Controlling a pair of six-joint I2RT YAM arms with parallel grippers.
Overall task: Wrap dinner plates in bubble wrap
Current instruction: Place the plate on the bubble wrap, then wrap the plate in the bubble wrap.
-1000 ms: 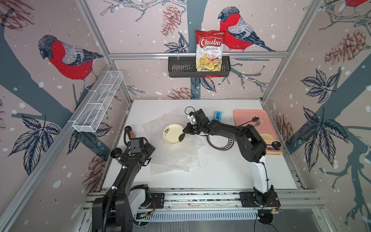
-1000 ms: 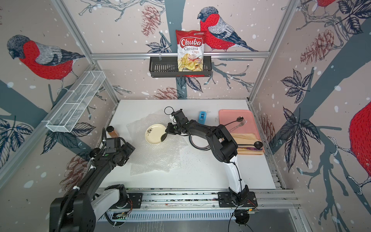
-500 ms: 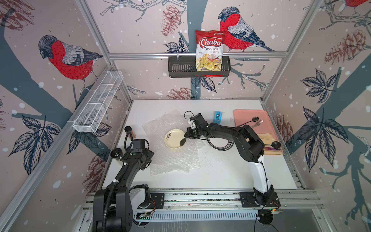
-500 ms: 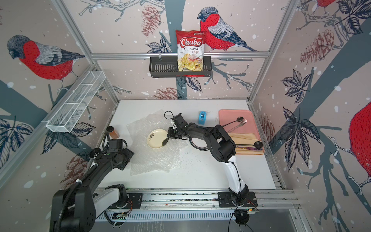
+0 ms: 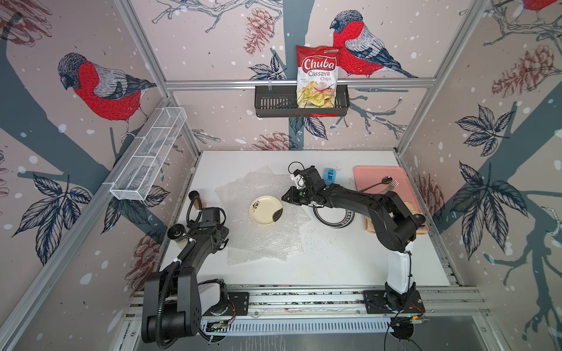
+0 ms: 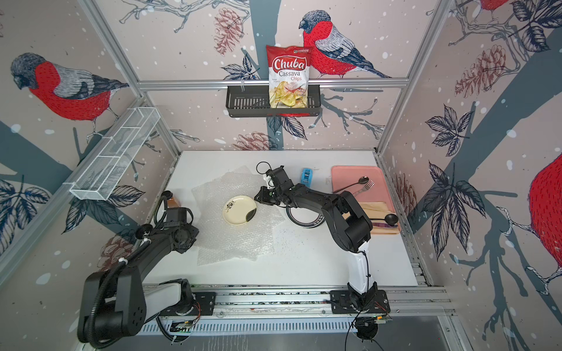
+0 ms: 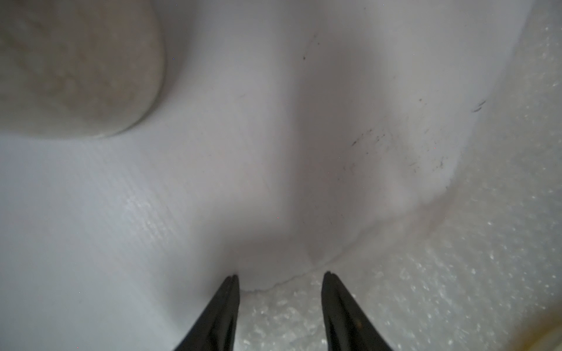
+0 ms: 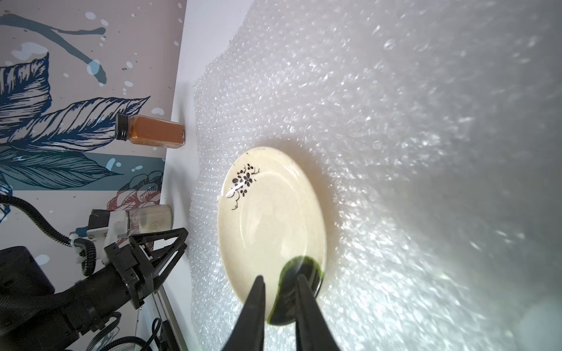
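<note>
My left claw (image 7: 279,278) sits low over the table at the left edge of the bubble wrap (image 5: 261,243). Its jaws stand moderately apart, and the sheet's ragged border runs right between the tips with nothing pinched. That border runs roughly front to back, and this arm is clearly the nearer one to it.

The floral-sprig plate (image 5: 266,210) lies flat near the middle of the wrap, to the right of the claw. I judge the fold has to carry this edge rightward over the plate.

My right claw (image 8: 279,278) is at the plate's right rim, by the dark patch. Its jaws stand narrowly apart above the rim, and they do not touch it. A dark-rimmed plate (image 5: 333,219) waits under that arm.
</note>
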